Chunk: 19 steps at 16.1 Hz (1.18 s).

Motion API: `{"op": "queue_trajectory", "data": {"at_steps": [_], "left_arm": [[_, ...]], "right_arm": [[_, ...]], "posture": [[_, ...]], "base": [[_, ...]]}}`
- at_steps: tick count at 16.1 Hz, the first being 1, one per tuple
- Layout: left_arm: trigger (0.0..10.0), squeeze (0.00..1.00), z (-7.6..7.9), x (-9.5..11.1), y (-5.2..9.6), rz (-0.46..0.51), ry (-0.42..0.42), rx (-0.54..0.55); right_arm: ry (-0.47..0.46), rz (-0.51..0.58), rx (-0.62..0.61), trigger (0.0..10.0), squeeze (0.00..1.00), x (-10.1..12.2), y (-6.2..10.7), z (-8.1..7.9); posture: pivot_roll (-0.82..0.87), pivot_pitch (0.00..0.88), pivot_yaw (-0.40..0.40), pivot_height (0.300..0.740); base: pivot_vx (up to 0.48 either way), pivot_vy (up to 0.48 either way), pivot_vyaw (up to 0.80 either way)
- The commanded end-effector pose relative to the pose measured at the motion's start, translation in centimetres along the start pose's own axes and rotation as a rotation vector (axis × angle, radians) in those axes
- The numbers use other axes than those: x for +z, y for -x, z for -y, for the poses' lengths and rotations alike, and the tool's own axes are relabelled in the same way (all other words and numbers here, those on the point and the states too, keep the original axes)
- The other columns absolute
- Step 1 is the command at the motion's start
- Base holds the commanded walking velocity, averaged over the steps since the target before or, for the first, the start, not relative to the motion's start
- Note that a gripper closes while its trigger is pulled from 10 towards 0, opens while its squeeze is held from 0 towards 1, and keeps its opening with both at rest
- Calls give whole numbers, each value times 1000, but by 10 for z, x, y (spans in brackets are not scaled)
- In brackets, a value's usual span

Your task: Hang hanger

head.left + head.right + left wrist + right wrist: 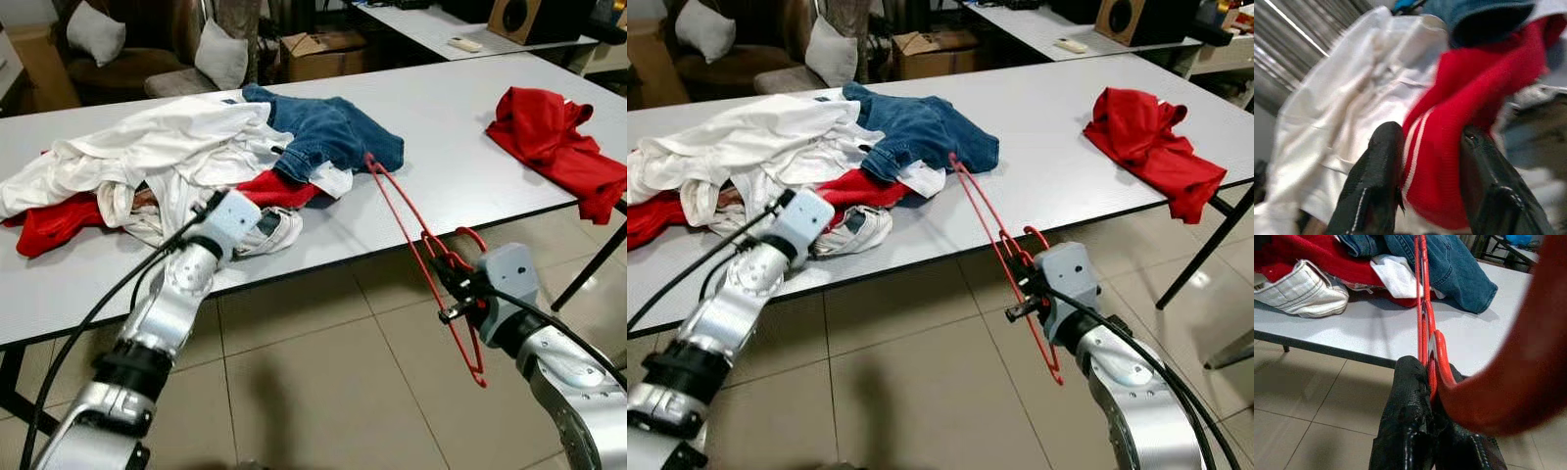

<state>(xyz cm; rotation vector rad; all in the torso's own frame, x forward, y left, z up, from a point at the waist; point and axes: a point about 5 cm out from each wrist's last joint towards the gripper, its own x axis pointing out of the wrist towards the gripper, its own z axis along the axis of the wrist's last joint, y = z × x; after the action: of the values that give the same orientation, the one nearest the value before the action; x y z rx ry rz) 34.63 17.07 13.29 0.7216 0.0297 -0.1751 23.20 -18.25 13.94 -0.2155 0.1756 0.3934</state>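
Red wire hanger [416, 250] | pinched in right gripper [453, 297], off the table [441, 166] edge, far tip by the jeans [328, 132] | left gripper [1432, 196] fingers apart around red garment [1469, 98], seemingly unclamped | step: hanger in hand, unhung | next: grip the red garment

Red hanger [421, 250], blue jeans [328, 132], white shirts [162, 147], a red, seemingly white-striped garment [1469, 98].
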Motion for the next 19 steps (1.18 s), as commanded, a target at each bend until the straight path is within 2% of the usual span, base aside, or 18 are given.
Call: {"op": "queue_trajectory", "data": {"at_steps": [1,3,5,6,7,9,10,11,12,13,14,15,16,19], "left_arm": [[10000,0,-10,2,-3,3,-23,49],[10000,0,-13,4,-4,26,-27,46],[10000,0,-9,4,-3,46,5,17],[10000,0,-6,2,-3,44,68,3],[10000,0,-2,0,-3,36,173,-18],[10000,0,12,1,4,53,474,-121],[5412,0,15,2,7,69,518,-156],[0,0,18,1,13,87,543,-177],[0,0,20,-2,20,83,535,-193],[1451,0,21,-5,22,74,518,-191],[10000,0,20,-7,23,68,498,-178],[10000,0,19,-9,26,72,412,-157],[10000,0,16,-9,28,86,361,-140],[10000,0,15,-3,32,136,304,-140]], "right_arm": [[18,9,17,10000,0,3,2,-1],[20,6,25,10000,0,2,3,-2],[21,3,31,10000,0,1,3,-3],[20,2,36,10000,0,1,3,-4],[20,2,39,10000,0,1,2,-5],[11,6,36,10000,0,1,1,-5],[6,9,34,10000,0,1,1,-6],[6,11,32,10000,0,2,1,-6],[3,16,32,10000,0,3,0,-7],[2,17,32,10000,0,3,0,-7],[1,17,33,10000,0,3,0,-7],[-1,19,37,10000,0,3,-2,-7],[-1,19,40,10000,0,4,-2,-7],[1,21,43,10000,0,5,-5,-7]], "posture": [[-226,0,54,740],[-226,0,58,740],[-226,0,62,740],[-225,0,61,740],[-224,0,61,740],[-224,0,61,740],[-224,0,59,740],[-225,0,58,740],[-223,0,56,740],[-218,0,46,740],[-218,0,46,740],[-213,0,39,740],[-210,0,33,740],[-210,0,30,740]], "base": [[0,0,0],[0,0,0],[0,0,0],[0,0,0],[0,0,0],[0,0,0],[0,0,0],[0,0,0],[0,0,0],[0,0,0],[0,0,0],[0,0,0],[0,0,0],[0,0,0]]}}
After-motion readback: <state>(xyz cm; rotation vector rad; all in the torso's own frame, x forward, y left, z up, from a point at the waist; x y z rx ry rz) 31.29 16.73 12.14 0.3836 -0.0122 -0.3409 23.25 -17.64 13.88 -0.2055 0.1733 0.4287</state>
